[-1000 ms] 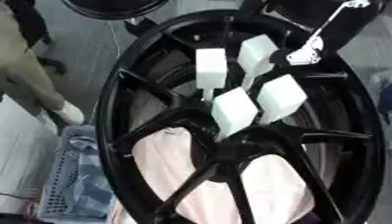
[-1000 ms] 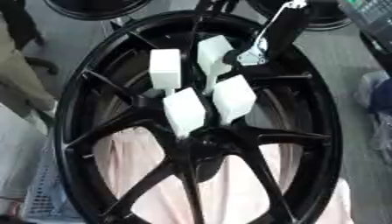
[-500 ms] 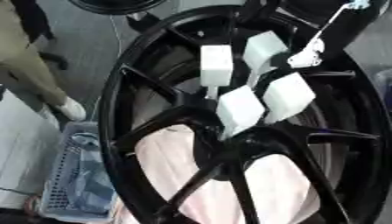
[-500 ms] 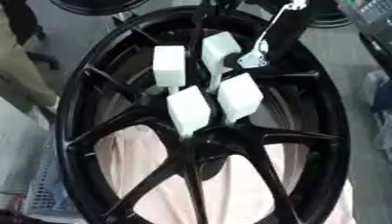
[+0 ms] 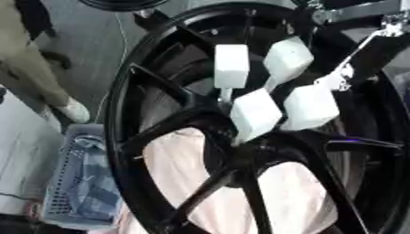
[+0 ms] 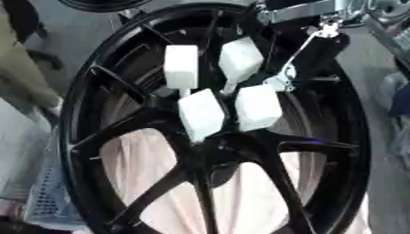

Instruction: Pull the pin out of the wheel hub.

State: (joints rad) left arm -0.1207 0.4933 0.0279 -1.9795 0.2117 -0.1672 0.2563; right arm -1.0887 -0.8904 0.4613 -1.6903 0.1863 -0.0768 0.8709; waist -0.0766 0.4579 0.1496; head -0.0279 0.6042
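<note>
Four white block-headed pins (image 5: 255,114) are standing on thin stems, clustered just above the centre of the wheel hub (image 5: 240,165) of the black wheel (image 5: 128,114). My right hand (image 6: 320,52) is reaching in from the upper right, its silver tip just beside the rightmost block. I cannot tell how far my fingers are parted or whether they are holding anything. Pink cloth (image 5: 180,160) is showing behind the spokes.

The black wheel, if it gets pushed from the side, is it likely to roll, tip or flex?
The wheel looks like rigid metal with thick spokes, so it probably won't flex and is likely heavy. It appears to lie roughly flat over a pale cloth seen through the gaps, so a push would more likely slide it, or not move it, than roll it.
</note>
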